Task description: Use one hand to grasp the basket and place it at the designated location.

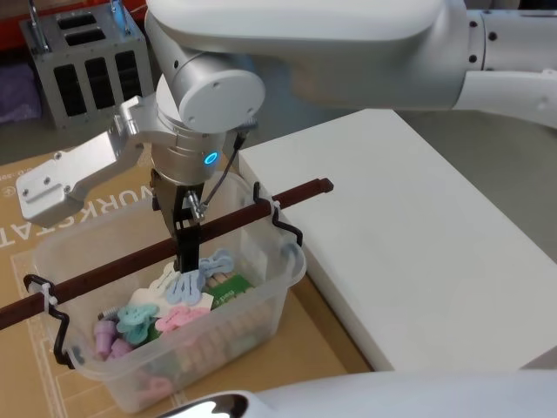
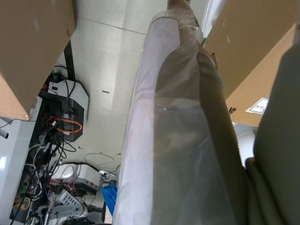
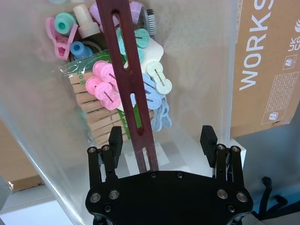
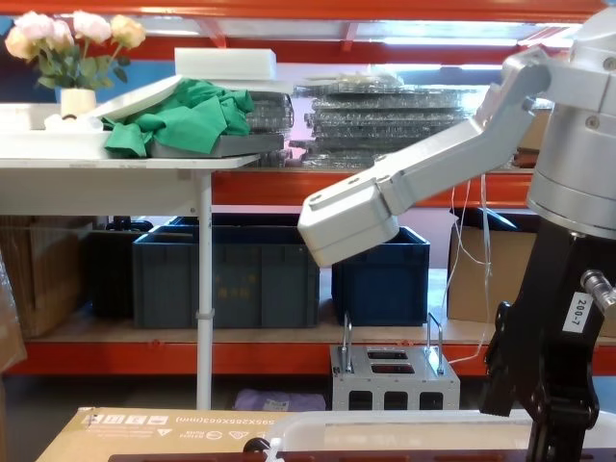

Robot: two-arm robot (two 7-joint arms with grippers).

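Where the cardboard sheet [image 1: 326,344] runs up to the white platform [image 1: 418,226], the basket [image 1: 228,353] stands on the cardboard close to its right edge. One short end of the basket is just beside the platform's near side. The basket's handle [image 1: 104,275], a dark red-brown slotted bar, stands raised on its black pivots and lies lengthwise over the open top, its ends jutting past both short walls.

The right gripper [image 3: 162,139] points straight down into the basket at about the middle of the bar. Its jaws are spread wide, with one ribbed pad [image 3: 116,140] on each side of the handle. The bar sits nearer one pad than the other and seems to touch neither, though the angle makes that hard to judge. The fingertips reach below the bar, just above the contents.

Inside the basket lie pastel plastic pegs [image 3: 105,79] in pink, blue and mint on top of a pack of wooden pegs [image 3: 91,110].

Off the cardboard's far left corner, on the floor, stands a grey metal box [image 1: 87,70] with wire handles. A white rounded shell along the bottom edge of the head view may be the left arm [image 1: 218,405].
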